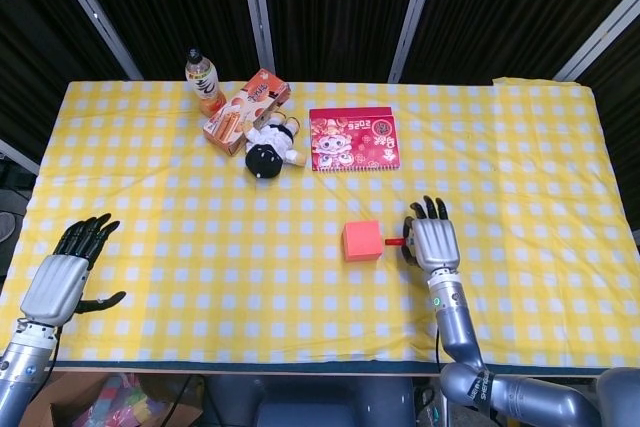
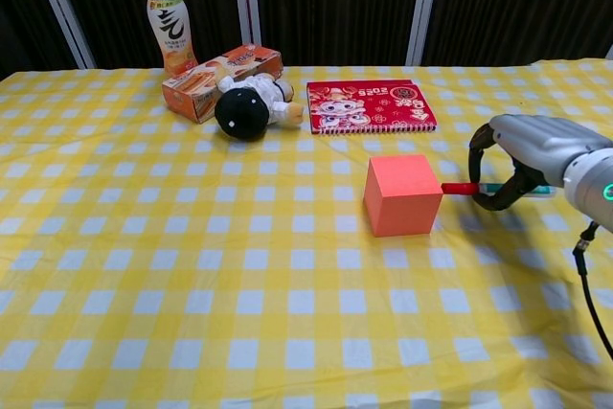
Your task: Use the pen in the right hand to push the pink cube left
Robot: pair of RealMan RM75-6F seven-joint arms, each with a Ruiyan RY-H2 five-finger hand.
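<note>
The pink cube point(image 1: 361, 241) point(image 2: 402, 194) stands on the yellow checked cloth, right of centre. Just right of it my right hand point(image 1: 434, 244) point(image 2: 530, 150) grips a pen point(image 2: 491, 189) with a red cap, held level above the cloth. The red tip point(image 1: 394, 242) touches or nearly touches the cube's right face, about halfway up. My left hand point(image 1: 62, 281) hovers open at the table's near left corner, fingers spread, holding nothing; only the head view shows it.
Along the far side lie a red notebook point(image 1: 354, 138) point(image 2: 369, 105), a small doll point(image 1: 269, 150) point(image 2: 251, 107), an orange snack box point(image 1: 245, 110) point(image 2: 220, 79) and a drink bottle point(image 1: 203, 79) point(image 2: 169, 26). Left of the cube stretches bare cloth point(image 1: 230, 237).
</note>
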